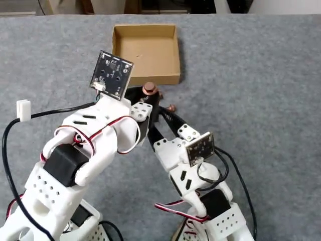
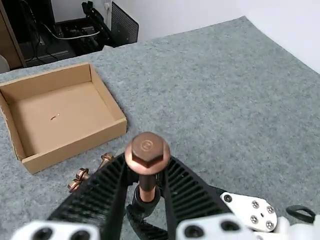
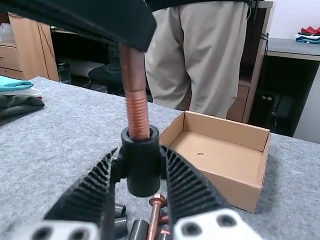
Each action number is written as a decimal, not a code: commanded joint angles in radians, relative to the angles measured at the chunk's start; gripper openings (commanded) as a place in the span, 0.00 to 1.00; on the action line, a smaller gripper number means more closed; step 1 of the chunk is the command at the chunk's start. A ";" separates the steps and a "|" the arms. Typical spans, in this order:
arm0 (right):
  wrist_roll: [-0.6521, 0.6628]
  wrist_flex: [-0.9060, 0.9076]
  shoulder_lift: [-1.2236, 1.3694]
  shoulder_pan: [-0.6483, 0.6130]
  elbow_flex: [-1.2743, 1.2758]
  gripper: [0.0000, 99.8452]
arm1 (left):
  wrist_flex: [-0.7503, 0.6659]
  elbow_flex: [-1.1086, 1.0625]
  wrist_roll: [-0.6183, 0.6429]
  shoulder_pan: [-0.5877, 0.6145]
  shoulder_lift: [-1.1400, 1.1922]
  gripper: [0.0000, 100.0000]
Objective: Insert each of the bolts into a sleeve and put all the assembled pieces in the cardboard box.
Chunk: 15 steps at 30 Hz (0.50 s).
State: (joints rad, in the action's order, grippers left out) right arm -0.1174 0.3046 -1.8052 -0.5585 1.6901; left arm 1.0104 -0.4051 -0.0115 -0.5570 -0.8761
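My left gripper (image 2: 146, 170) is shut on a copper bolt (image 2: 146, 151), hex head up, just under the head. The bolt's threaded shaft (image 3: 136, 107) points down into a black sleeve (image 3: 141, 162). My right gripper (image 3: 141, 167) is shut on that sleeve and holds it upright under the bolt. In the high view the bolt head (image 1: 149, 89) sits just in front of the cardboard box (image 1: 146, 52), where the two grippers meet. The box (image 2: 60, 112) is open with no pieces in it. Loose bolts (image 3: 154, 215) and spare black sleeves (image 3: 120, 212) lie on the felt below the grippers.
Grey felt (image 1: 251, 75) covers the table, with bare room to the right of the box. More loose bolts (image 2: 80, 177) lie by the box's near wall. A person (image 3: 200, 55) stands beyond the table's far edge, behind the box (image 3: 220, 150).
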 commanded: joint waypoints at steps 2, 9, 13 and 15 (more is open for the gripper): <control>-0.011 -0.023 -0.107 -0.012 -0.002 0.00 | 0.005 0.044 -0.003 -0.008 0.002 0.02; -0.011 -0.023 -0.107 -0.012 -0.002 0.00 | 0.011 0.025 -0.002 -0.011 0.002 0.07; -0.011 -0.023 -0.104 -0.012 -0.002 0.00 | 0.011 0.025 0.041 -0.003 0.004 0.12; -0.011 -0.023 -0.105 -0.012 -0.002 0.00 | 0.011 0.025 0.054 -0.003 0.004 0.13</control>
State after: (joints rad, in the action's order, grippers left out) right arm -0.1174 0.3046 -1.8067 -0.5585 1.6901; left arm 1.0211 -0.4051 0.0115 -0.5570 -0.8730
